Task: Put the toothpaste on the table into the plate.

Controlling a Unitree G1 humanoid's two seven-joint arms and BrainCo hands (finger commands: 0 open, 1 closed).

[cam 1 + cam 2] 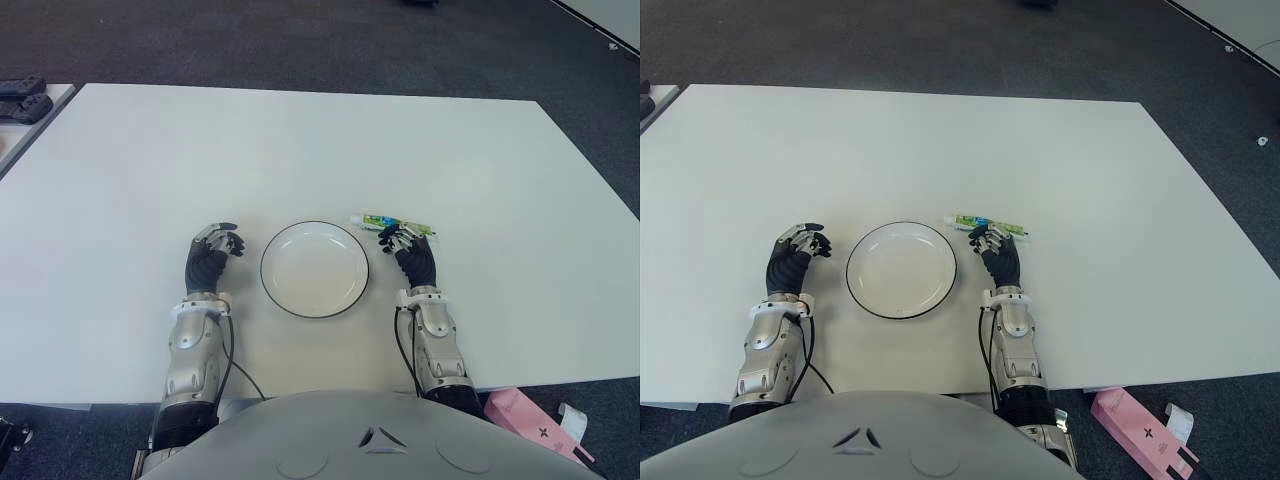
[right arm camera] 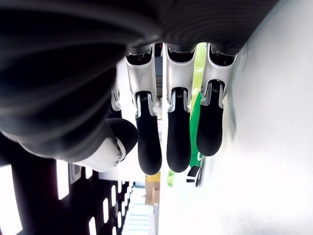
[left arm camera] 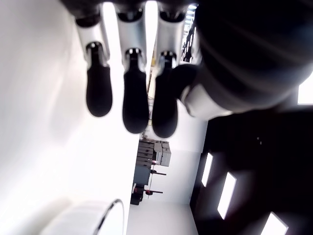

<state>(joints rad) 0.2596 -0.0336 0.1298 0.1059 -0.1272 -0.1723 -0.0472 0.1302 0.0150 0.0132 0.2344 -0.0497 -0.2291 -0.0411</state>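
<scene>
A small green and white toothpaste tube [image 1: 385, 222] lies flat on the white table [image 1: 300, 150], just right of the far rim of a white plate with a dark rim [image 1: 314, 270]. My right hand [image 1: 405, 240] hovers at the tube's near side, its fingertips over the tube. In the right wrist view the fingers [image 2: 178, 142] hang relaxed with the green tube [image 2: 196, 112] behind them and the thumb apart, gripping nothing. My left hand [image 1: 215, 245] shows to the left of the plate, fingers loosely curled and holding nothing. The plate holds nothing.
A pink box [image 1: 525, 420] sits low at the right, beyond the table's near edge. Dark devices [image 1: 22, 100] lie on a second table at the far left. Dark carpet surrounds the table.
</scene>
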